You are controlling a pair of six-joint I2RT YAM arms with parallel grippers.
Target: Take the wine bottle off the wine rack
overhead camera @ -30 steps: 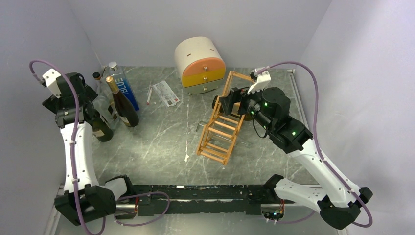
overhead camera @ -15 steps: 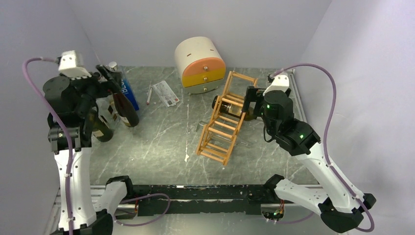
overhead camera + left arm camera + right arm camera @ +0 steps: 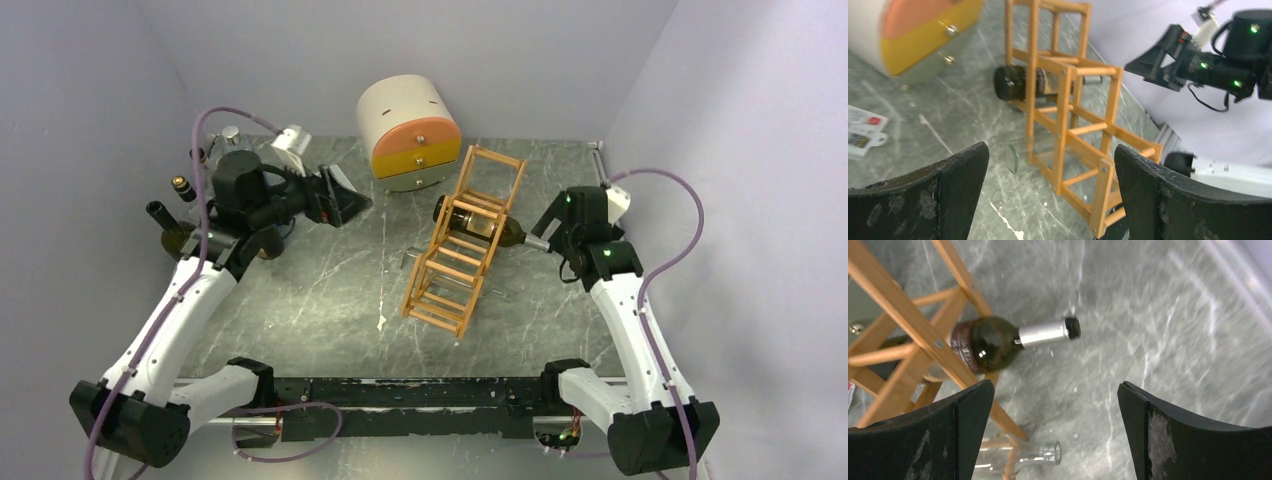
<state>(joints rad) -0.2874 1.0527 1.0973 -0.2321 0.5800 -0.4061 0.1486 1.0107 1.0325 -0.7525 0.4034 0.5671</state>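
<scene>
The wine rack [image 3: 462, 250] stands slanted mid-table, ladder-like, light orange wood. A dark wine bottle [image 3: 478, 226] lies across an upper tier, its base to the left and its silver-foiled neck sticking out to the right. My right gripper [image 3: 552, 222] is open and empty just right of the neck tip, not touching it. In the right wrist view the bottle [image 3: 998, 342] and the rack [image 3: 913, 320] lie beyond the open gripper [image 3: 1055, 425]. My left gripper [image 3: 350, 200] is open and empty, left of the rack. Its wrist view [image 3: 1050, 190] faces the rack [image 3: 1068, 100] and the bottle's base [image 3: 1010, 82].
A round cream-and-orange drawer box [image 3: 410, 130] stands behind the rack. Several upright bottles [image 3: 180, 190] are grouped at the far left. A clear glass bottle [image 3: 1043, 452] lies in the rack's lowest tier. A printed card [image 3: 863, 130] lies on the table left of the rack.
My left arm has swung from the bottles at the far left toward the middle, gripper open. My right gripper has drawn back to the right, off the rack.
</scene>
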